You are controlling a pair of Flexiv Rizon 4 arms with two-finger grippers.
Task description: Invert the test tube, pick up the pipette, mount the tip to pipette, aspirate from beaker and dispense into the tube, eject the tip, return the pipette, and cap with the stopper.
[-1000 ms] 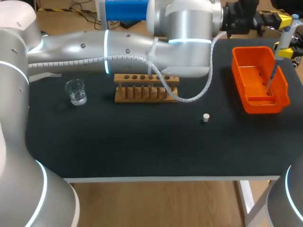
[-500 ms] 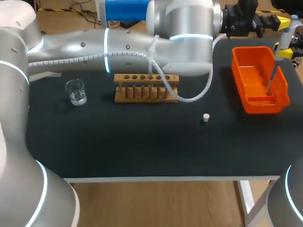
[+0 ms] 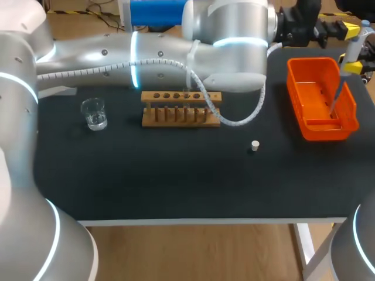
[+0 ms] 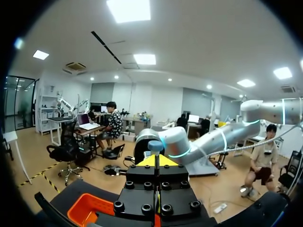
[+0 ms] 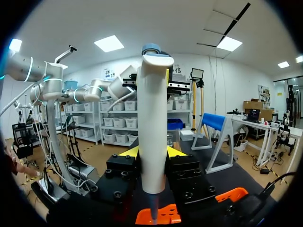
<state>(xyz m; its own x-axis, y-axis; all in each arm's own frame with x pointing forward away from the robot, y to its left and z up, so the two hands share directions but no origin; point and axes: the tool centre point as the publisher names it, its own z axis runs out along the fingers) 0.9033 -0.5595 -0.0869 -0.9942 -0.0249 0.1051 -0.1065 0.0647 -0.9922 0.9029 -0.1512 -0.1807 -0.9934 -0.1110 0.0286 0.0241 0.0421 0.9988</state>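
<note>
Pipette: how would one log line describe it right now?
pipette: upright, gripped by right hand | lower end: over orange bin | stopper: loose on table

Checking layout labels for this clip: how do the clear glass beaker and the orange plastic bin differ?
The clear glass beaker is round and see-through; the orange plastic bin is rectangular and opaque. The beaker is smaller and stands left of the wooden rack, the bin far right. Nothing reaches into the beaker; a white pipette's shaft dips into the bin. Both stand open-topped on the black table.
</note>
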